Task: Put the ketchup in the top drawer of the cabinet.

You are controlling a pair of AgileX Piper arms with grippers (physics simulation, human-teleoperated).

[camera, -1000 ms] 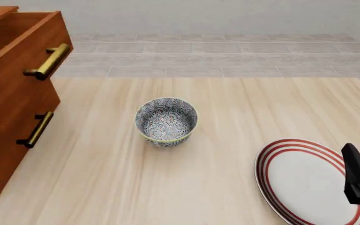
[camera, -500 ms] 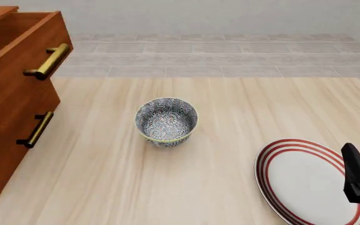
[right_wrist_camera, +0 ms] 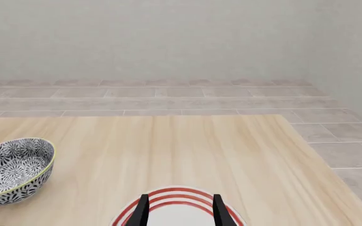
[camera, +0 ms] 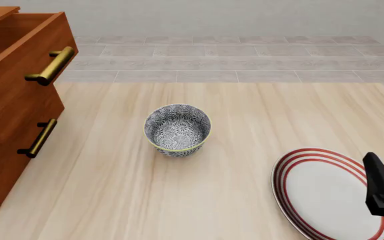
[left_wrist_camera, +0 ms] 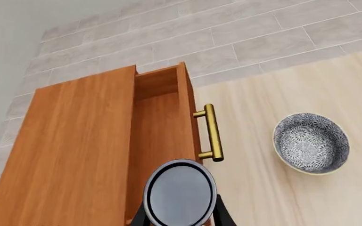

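Basically nothing has moved in the last second from the front cam, bowl (camera: pixel 177 130) and striped plate (camera: pixel 322 192) sit exactly where they were. The ketchup (left_wrist_camera: pixel 179 193) is clenched in the left gripper (left_wrist_camera: pixel 179 214), hanging right over the open top drawer (left_wrist_camera: pixel 162 136) of the cabinet (left_wrist_camera: pixel 80 150). Right gripper (right_wrist_camera: pixel 179 209) idles with fingers spread above the plate. Looks ready to drop it in

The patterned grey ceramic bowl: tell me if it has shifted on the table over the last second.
No. The patterned grey ceramic bowl sits in the same spot in the front view, equally far from the reddish-brown wooden cabinet and the red-striped white plate.
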